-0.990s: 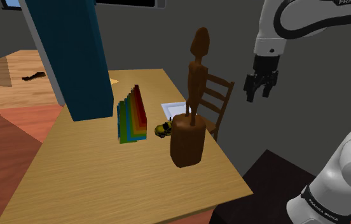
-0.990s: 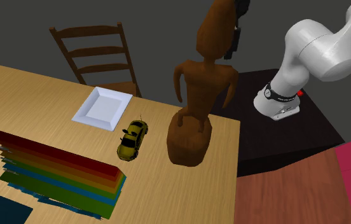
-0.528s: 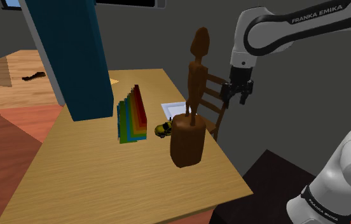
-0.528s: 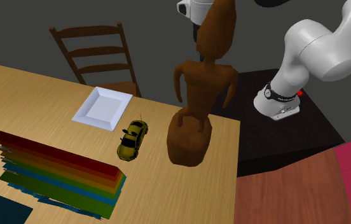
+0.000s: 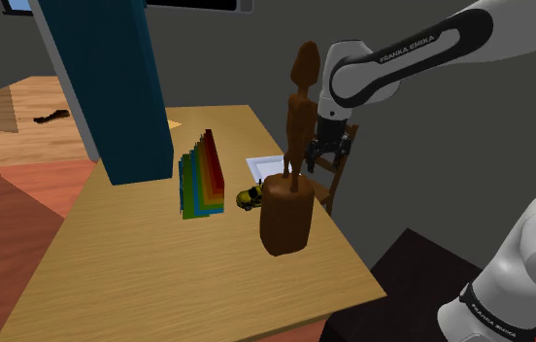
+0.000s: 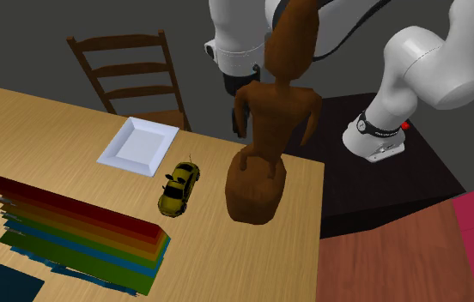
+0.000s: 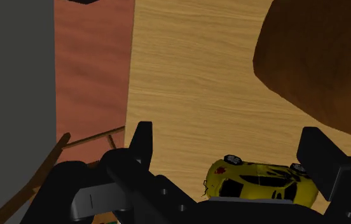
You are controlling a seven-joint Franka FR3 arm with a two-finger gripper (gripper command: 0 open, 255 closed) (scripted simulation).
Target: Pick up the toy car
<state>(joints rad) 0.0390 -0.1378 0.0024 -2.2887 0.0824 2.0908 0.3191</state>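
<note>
- Gripper (image 5: pixel 322 153) (image 7: pixel 228 143): all black. I see its fingers (image 7: pixel 141 141) standing wide apart with nothing clasped. It hangs in the air just behind the wooden figure's torso, above the table's far edge.
- Toy car (image 7: pixel 257 181) (image 5: pixel 248 197) (image 6: pixel 179 189): yellow with dark windows. It rests on its wheels on the table, just beside the wooden figure's base and apart from it. In the wrist view it lies below the spread fingers, nearer one of them, and neither touches it.
- Wooden figure (image 5: pixel 287 209) (image 6: pixel 257 184) (image 7: pixel 320 57): dark brown carved statue, upright, with a round base and a long narrow head. I take it as my landmark.
- Square white dish (image 6: pixel 136 144) (image 5: pixel 264 165): shallow, lying flat beyond the car from the figure, near the table's far edge.
- Stepped rainbow block (image 5: pixel 203 180) (image 6: pixel 81 227): layers from red through green to blue. It sits on the other side of the car from the figure.
- Table (image 5: pixel 159 272) (image 6: pixel 227 257) (image 7: pixel 187 63): light wood grain. The figure stands close to its edge on the robot's side.
- Ladder-back chair (image 6: pixel 128 73): brown wood, behind the table and past the dish from the figure.
- Tall dark-blue box (image 5: pixel 101 78): upright on the table, well apart from the figure and beyond the rainbow block.
- Arm (image 5: pixel 402 53): white, arching over from the stand side of the figure.
</note>
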